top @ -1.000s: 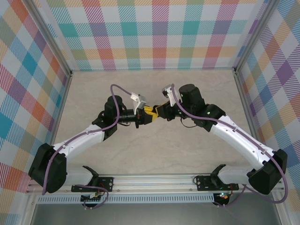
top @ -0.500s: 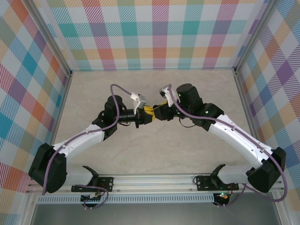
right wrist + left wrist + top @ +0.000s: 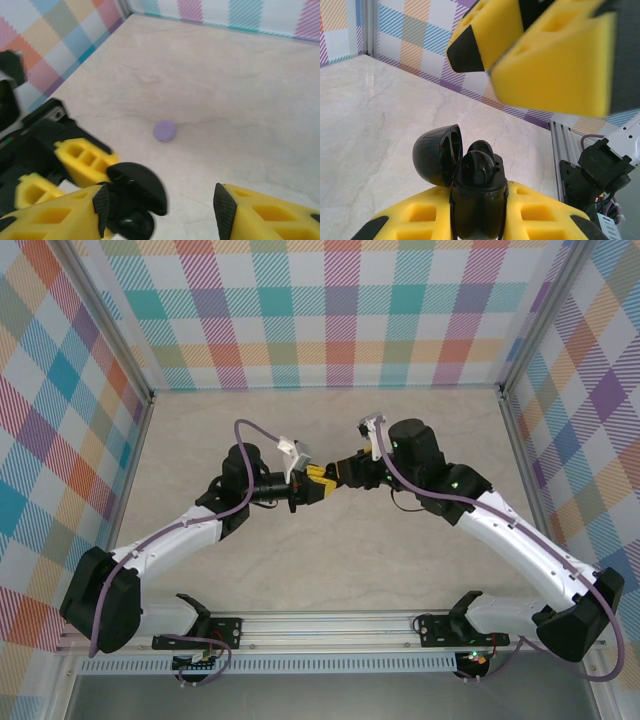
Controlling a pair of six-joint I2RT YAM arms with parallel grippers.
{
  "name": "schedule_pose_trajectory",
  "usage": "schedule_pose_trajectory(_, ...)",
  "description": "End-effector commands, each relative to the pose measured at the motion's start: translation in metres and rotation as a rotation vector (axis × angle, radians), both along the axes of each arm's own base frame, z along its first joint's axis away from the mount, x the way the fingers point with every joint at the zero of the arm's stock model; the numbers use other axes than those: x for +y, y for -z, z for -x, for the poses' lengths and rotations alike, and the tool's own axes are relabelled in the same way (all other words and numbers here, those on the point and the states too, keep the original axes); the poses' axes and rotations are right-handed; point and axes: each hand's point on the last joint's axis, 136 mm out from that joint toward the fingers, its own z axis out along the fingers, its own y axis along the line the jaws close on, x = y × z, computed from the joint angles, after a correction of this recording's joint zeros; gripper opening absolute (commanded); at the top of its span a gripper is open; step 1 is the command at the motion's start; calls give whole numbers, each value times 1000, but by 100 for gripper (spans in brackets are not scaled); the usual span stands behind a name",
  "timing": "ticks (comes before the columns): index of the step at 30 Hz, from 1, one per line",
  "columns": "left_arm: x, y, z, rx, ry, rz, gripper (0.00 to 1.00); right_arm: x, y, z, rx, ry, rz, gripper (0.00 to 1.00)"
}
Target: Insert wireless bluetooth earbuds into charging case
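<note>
Charging case (image 3: 477,205), lid (image 3: 436,155) open, pinched by L gripper (image 3: 477,220).
Long axis left-right, mouth facing right; R gripper (image 3: 160,205) spread.

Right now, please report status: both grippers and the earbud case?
Left gripper shut on black charging case, lid open. Right gripper open, empty, close by. One black earbud looks seated. Lilac disc on table, apart.
</note>
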Motion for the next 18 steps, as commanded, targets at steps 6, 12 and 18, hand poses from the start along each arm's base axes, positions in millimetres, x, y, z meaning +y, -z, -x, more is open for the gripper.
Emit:
schedule_pose_trajectory(6,1,-41,18,-84,51,54,0,-33,18,-14,61,90,40,64)
schedule_pose_trajectory(12,2,-57,26,-103,81,72,0,-38,39,-17,153,38,-18,63)
schedule_pose_trajectory(18,3,-67,36,-119,120,85,0,-29,50,-16,200,-34,-59,62)
